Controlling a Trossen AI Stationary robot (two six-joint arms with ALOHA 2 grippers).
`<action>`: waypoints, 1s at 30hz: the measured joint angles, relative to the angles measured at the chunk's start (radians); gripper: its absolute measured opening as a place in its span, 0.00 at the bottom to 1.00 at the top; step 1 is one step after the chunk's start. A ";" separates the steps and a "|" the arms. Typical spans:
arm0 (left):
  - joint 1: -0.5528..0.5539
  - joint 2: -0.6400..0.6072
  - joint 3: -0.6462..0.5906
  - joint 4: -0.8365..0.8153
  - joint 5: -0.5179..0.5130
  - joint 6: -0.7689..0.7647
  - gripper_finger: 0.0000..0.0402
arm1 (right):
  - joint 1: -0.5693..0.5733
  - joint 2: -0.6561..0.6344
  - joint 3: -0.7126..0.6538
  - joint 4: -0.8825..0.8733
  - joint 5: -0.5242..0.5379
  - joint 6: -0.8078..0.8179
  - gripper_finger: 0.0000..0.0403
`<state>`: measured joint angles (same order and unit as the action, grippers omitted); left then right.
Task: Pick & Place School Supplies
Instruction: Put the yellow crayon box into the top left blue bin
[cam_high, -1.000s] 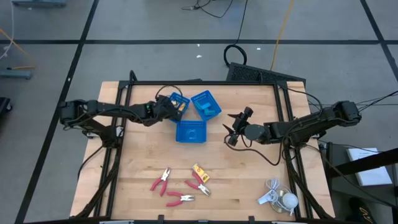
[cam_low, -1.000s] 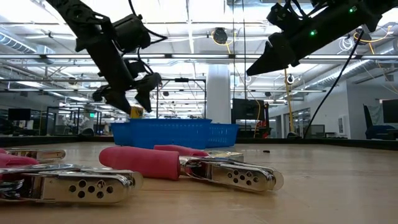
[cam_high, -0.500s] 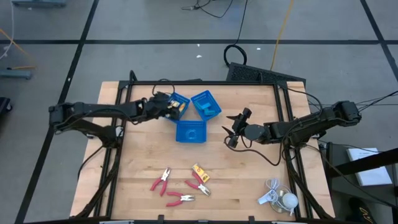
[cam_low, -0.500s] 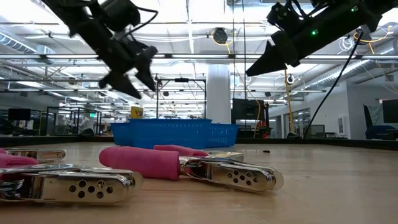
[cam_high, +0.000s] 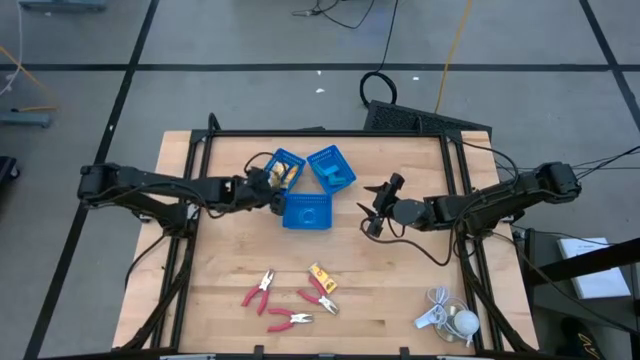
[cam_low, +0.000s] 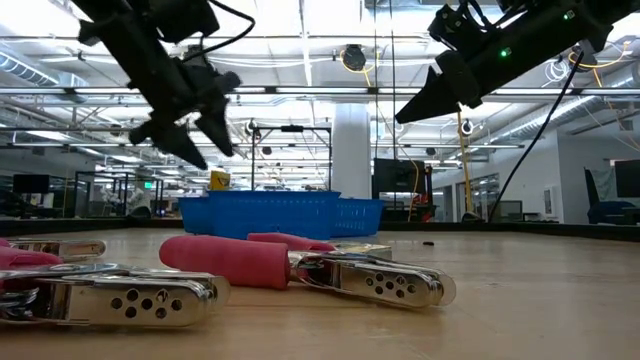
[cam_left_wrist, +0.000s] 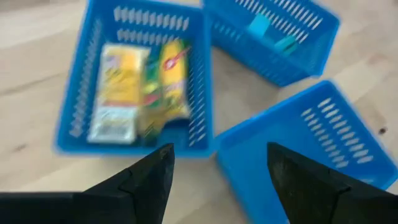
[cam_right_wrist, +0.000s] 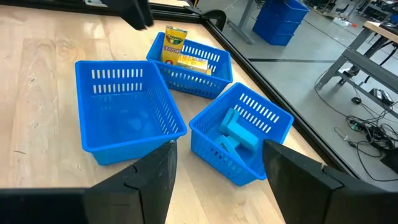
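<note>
Your left gripper (cam_high: 272, 196) hangs released and empty above the surface (cam_high: 400, 290), beside the tray (cam_left_wrist: 81, 93) that holds the yellow-orange packets (cam_left_wrist: 140, 87); one packet stands upright against that tray's wall in the right wrist view. Your right gripper (cam_high: 373, 208) waits raised off the surface, to the right of the three trays, fingers parted, nothing between them. The light-blue pieces (cam_right_wrist: 239, 135) lie in the second tray (cam_right_wrist: 273, 124); the third tray (cam_right_wrist: 118, 81) sits just beside both. Near the front edge, three red-handled pliers (cam_high: 285, 297) lie loose with one more packet (cam_high: 322, 275) among them. A white corded gadget (cam_high: 447, 317) sits at the front right corner.
</note>
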<state>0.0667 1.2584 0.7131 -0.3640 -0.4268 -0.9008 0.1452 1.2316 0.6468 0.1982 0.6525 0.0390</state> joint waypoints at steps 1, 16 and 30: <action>-0.004 0.016 0.001 0.023 -0.010 0.008 0.63 | 0.000 0.000 0.000 0.000 0.000 0.001 0.56; 0.098 0.122 0.000 0.115 -0.099 0.106 0.63 | 0.000 0.000 0.000 0.009 0.000 0.002 0.56; 0.195 0.165 0.001 0.418 -0.022 0.379 0.63 | 0.000 0.000 0.000 0.007 -0.003 0.002 0.56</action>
<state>0.2619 1.4237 0.7143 0.0538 -0.4489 -0.5221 0.1453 1.2320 0.6472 0.2057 0.6497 0.0410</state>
